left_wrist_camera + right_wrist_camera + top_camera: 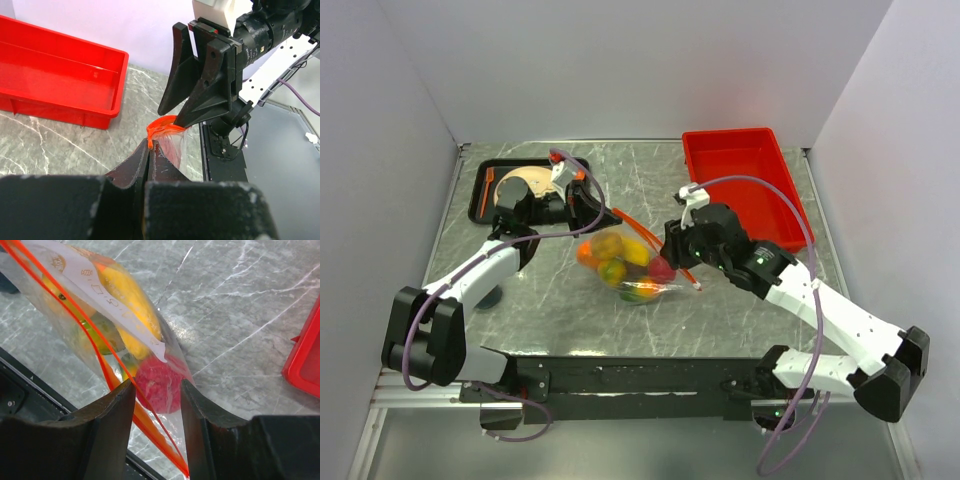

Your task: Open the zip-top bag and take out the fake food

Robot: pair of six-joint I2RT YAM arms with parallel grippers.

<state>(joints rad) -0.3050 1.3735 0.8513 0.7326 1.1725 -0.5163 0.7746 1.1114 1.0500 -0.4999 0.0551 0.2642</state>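
The clear zip-top bag [620, 265] hangs from my left gripper over the table's middle, holding the fake food: yellow, orange, green and red fruits [632, 252]. Its orange-red zipper strip [655, 245] runs along the far-right edge. My left gripper [592, 213] is shut on the strip's end, which shows pinched between its fingertips in the left wrist view [150, 142]. My right gripper [675, 252] is open. In the right wrist view [157, 390] its jaws straddle the bag's corner, with a red fruit [159, 381] and the strip [105, 367] between them.
A rigid red bin [740, 180] stands at the back right and also shows in the left wrist view [60, 80]. A black tray [480, 195] with a beige plate and orange cutlery sits at the back left, behind my left arm. A black rail [640, 375] runs along the near edge.
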